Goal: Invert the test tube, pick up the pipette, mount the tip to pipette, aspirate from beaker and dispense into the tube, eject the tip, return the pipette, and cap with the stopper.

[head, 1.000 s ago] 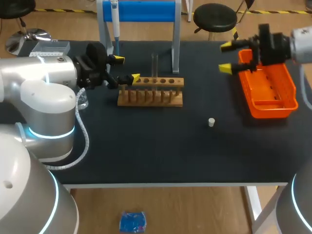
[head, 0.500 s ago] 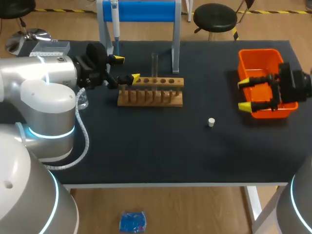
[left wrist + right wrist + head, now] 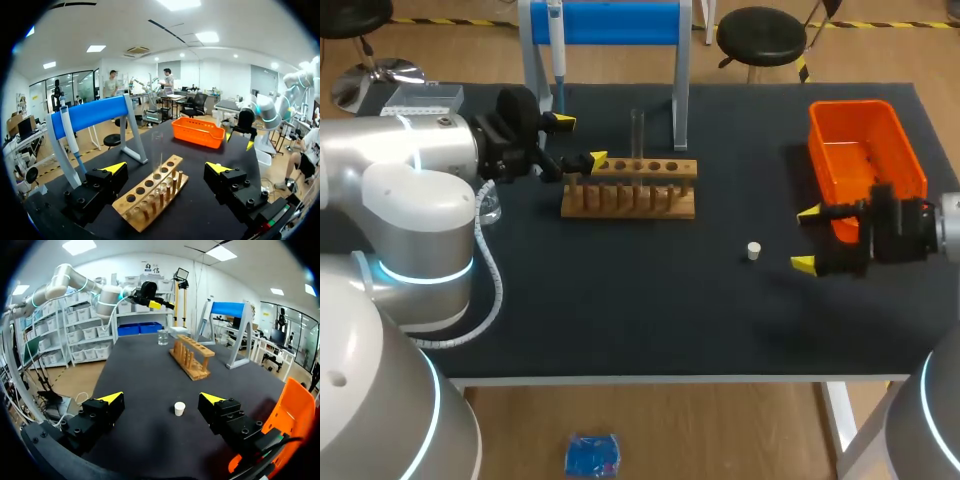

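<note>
Wooden rack (image 3: pixel 629 187) stands toward the far side of the table (image 3: pixel 620 300), and the rest is placed from it. The test tube (image 3: pixel 637 135) stands upright in one of its holes. The left gripper (image 3: pixel 578 141) hangs just off the rack's left end, fingers spread wide and holding nothing. Its wrist view shows the rack and tube ahead between the open fingers, untouched. Behind the rack the pipette (image 3: pixel 556 50) hangs on the blue stand (image 3: pixel 610 22).

From the head view the left arm covers most of the beaker (image 3: pixel 162 336); the right wrist view shows it plainly, just past the rack's left end.

The stopper (image 3: pixel 754 251) sits alone on the broad dark stretch between the rack and the table's front edge, to the rack's right. The right gripper (image 3: pixel 807 238) is near it on the side away from the rack, fingers wide apart and empty. Its wrist view shows the stopper ahead of the fingers and apart from them.

The orange basket (image 3: pixel 865 165) lies well right of the rack, along the table's right edge, with the right arm beside its near end.
</note>
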You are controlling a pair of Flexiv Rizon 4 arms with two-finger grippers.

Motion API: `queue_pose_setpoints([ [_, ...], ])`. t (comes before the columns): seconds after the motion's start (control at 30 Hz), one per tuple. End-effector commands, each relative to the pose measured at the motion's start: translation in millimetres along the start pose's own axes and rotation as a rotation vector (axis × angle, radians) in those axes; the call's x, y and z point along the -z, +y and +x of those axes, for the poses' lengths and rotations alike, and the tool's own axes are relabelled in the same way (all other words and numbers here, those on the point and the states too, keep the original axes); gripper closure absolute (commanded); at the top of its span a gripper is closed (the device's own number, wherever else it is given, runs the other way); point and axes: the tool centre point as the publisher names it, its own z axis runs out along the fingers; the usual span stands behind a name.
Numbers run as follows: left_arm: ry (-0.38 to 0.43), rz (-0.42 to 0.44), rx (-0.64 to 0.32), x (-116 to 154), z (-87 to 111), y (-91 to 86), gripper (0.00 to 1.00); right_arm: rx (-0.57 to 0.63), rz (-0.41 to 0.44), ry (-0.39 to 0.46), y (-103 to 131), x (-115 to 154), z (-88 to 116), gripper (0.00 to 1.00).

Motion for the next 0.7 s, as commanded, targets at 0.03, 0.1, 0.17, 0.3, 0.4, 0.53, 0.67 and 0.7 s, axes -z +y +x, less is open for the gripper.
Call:
queue_pose_setpoints([
  [0.03, -0.004, 0.005, 0.000, -1, 0.7, 1.5, 0.00, -0.007, 0.009, -0.033, -8, -16, 0, 0.00],
  [0.1, -0.004, 0.005, 0.000, -1, 0.7, 1.5, 0.00, -0.018, 0.012, -0.036, -11, -21, -1, 0.00],
  [0.17, -0.004, 0.005, 0.000, -1, 0.7, 1.5, 0.00, -0.029, 0.015, -0.035, -15, -25, -1, 0.00],
  [0.3, -0.004, 0.005, 0.000, -1, 0.7, 1.5, 0.00, -0.043, 0.027, -0.035, -21, -32, -3, 0.00],
  [0.4, -0.004, 0.005, 0.000, -1, 0.7, 1.5, 0.00, -0.047, 0.035, -0.037, -26, -38, -6, 0.00],
  [0.53, -0.004, 0.005, 0.000, -1, 0.7, 1.5, 0.00, -0.046, 0.046, -0.039, -31, -47, -13, 0.00],
  [0.67, -0.004, 0.005, 0.000, -1, 0.7, 1.5, 0.00, -0.038, 0.053, -0.041, -33, -57, -19, 0.00],
  [0.7, -0.004, 0.005, 0.000, -1, 0.7, 1.5, 0.00, -0.040, 0.051, -0.041, -34, -59, -20, 0.00],
])
